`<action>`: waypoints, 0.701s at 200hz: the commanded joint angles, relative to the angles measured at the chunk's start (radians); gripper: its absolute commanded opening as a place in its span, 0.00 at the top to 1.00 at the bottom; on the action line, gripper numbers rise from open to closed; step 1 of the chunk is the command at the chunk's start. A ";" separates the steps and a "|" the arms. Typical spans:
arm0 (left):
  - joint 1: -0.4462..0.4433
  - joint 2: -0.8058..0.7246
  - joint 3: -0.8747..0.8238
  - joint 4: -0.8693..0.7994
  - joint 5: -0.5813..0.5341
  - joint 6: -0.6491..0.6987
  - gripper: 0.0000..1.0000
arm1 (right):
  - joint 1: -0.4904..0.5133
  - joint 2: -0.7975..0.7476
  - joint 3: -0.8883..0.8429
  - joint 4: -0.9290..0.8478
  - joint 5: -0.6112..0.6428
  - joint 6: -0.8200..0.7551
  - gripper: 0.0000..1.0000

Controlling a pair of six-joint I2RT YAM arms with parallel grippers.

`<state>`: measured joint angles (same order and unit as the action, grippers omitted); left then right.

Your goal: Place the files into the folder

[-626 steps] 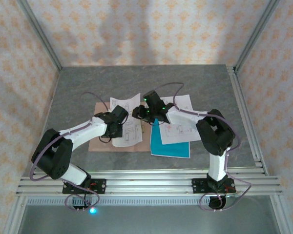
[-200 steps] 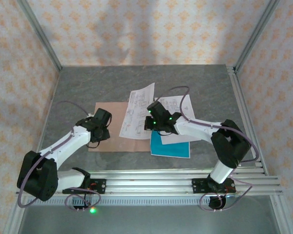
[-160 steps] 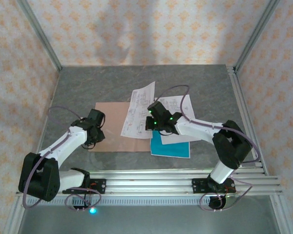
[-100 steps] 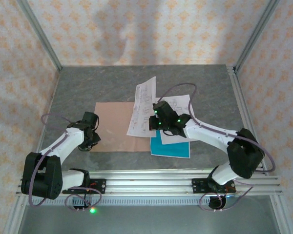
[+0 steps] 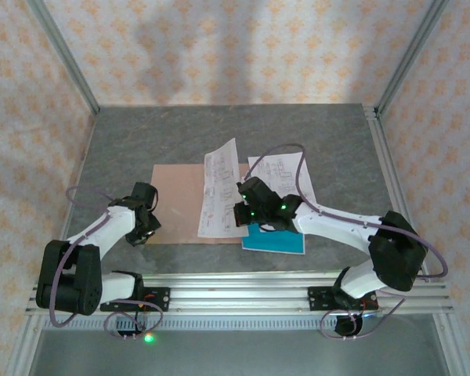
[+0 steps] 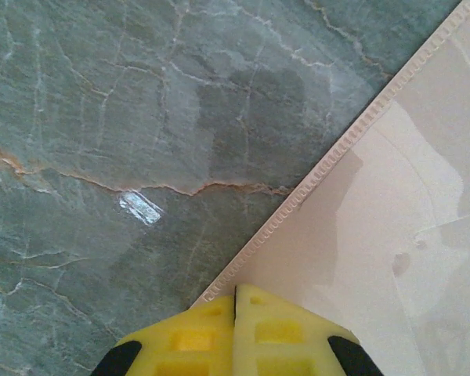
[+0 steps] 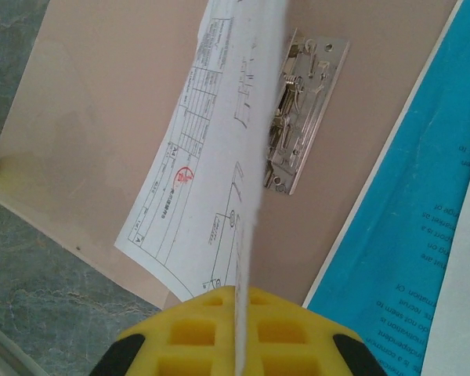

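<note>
The pinkish-brown folder (image 5: 176, 205) lies open and flat on the table, its metal clip (image 7: 301, 133) bare near the right edge. My right gripper (image 5: 240, 213) is shut on a white printed sheet (image 5: 222, 192), which hangs edge-on between the yellow fingers (image 7: 204, 329) and curls down over the folder (image 7: 102, 117). The teal sheet (image 5: 276, 238) lies right of the folder, with another white sheet (image 5: 286, 174) partly on top of it. My left gripper (image 5: 147, 230) is shut, its tips (image 6: 235, 291) at the folder's near-left edge (image 6: 392, 235), with nothing seen between them.
The grey marbled tabletop (image 5: 219, 129) stretches behind the papers. Aluminium rails (image 5: 235, 286) run along the near edge and the right side. Patterned walls close the cell in on three sides.
The right gripper has carried the white sheet slightly right and nearer, over the folder. The left arm drew back from the folder's middle to its near-left corner.
</note>
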<state>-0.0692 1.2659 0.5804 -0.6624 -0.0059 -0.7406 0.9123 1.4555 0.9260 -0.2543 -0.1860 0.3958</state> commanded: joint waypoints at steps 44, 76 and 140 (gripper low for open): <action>0.015 -0.028 -0.004 -0.022 -0.028 -0.014 1.00 | 0.005 0.030 -0.003 0.088 -0.024 0.045 1.00; 0.050 -0.037 0.001 -0.037 -0.030 -0.004 1.00 | -0.028 0.068 -0.035 0.210 -0.102 0.081 1.00; 0.165 -0.004 0.021 -0.027 0.006 0.011 1.00 | -0.108 0.197 -0.034 0.383 -0.295 0.078 1.00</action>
<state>0.0525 1.2461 0.5808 -0.6659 -0.0055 -0.7391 0.8082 1.6051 0.8783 0.0376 -0.3927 0.4797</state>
